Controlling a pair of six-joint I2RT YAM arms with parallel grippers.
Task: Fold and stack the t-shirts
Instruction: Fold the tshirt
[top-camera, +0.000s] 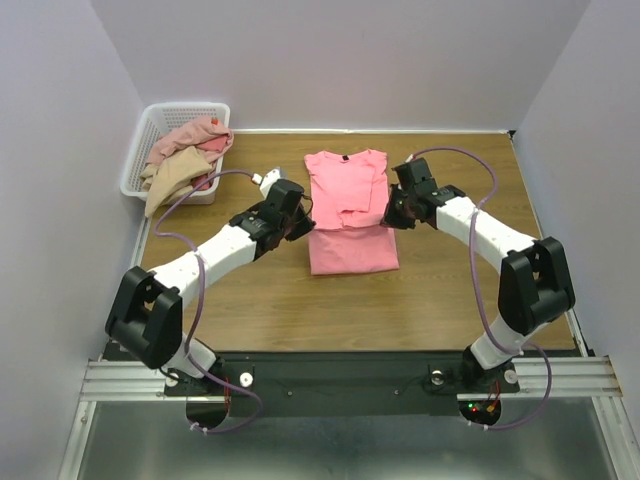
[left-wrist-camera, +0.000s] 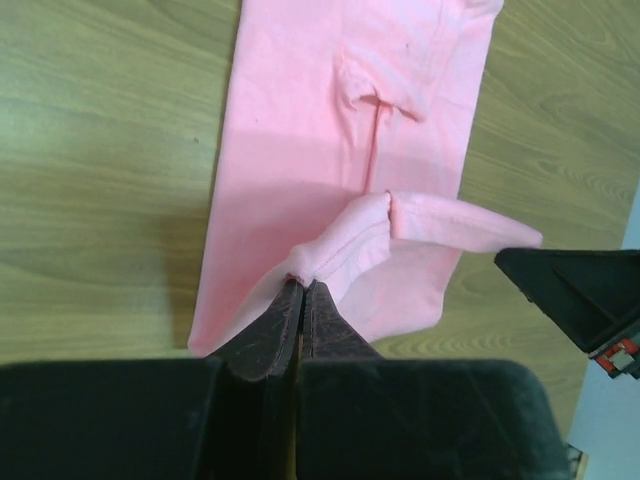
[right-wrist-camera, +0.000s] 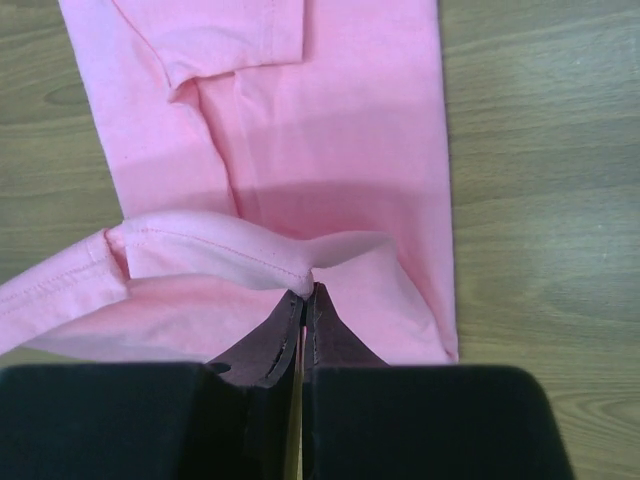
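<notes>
A bright salmon-pink t-shirt (top-camera: 347, 210) lies lengthwise in the middle of the table, its sides folded in to a narrow strip. My left gripper (top-camera: 297, 222) is shut on the hem at the strip's left side and holds it raised off the cloth (left-wrist-camera: 345, 250). My right gripper (top-camera: 392, 215) is shut on the hem at the right side (right-wrist-camera: 240, 252). The lifted hem hangs between the two grippers above the lower part of the shirt. More t-shirts, rose (top-camera: 195, 137) and tan (top-camera: 172, 180), lie heaped in the basket.
A white lattice basket (top-camera: 143, 140) stands at the table's far left corner, the tan shirt spilling over its near rim. White walls enclose the table on three sides. Bare wood (top-camera: 300, 310) lies between the shirt and the arm bases.
</notes>
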